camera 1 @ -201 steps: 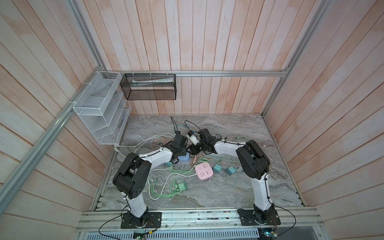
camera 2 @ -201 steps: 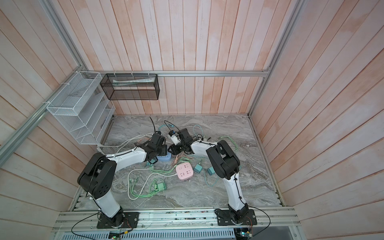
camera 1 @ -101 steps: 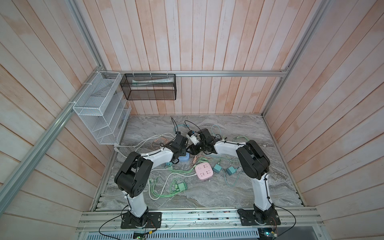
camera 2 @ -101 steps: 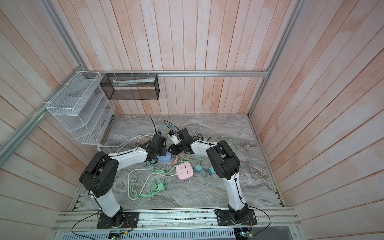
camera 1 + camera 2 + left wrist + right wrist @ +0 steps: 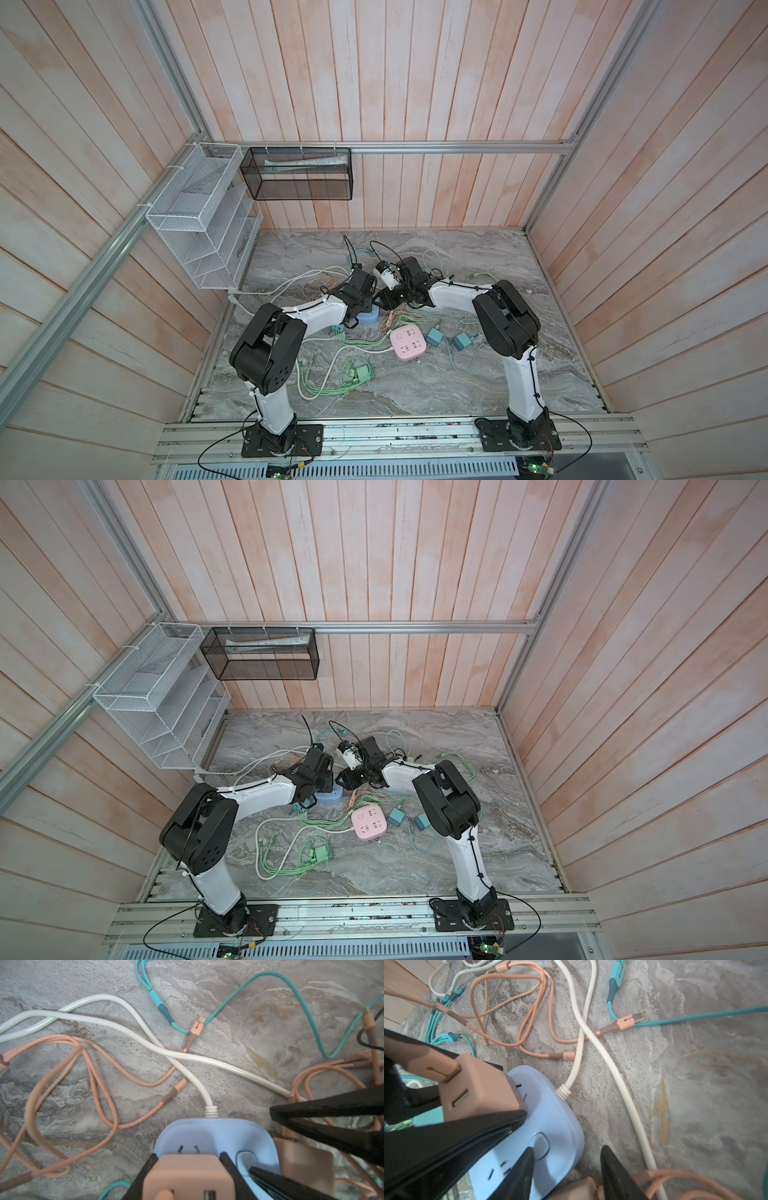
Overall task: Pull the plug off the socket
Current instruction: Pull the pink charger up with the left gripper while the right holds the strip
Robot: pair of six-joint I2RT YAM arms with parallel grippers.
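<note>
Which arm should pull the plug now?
Left. The left gripper is shut on the plug in the socket. The right gripper is open over the socket's edge, likelier to brace it.

Plug (image 5: 188, 1176), between the left gripper (image 5: 188, 1156) fingers (image 5: 232, 1174): dusty peach.
Fingers: black.
Socket (image 5: 216, 1136), beneath that gripper: pale blue.
Socket cord (image 5: 199, 1082), ahead of it: cream white.
Loose cables beyond: peach (image 5: 180, 1085), teal (image 5: 164, 1009).
Table (image 5: 249, 1022): grey marbling, white and ochre veins.
</note>
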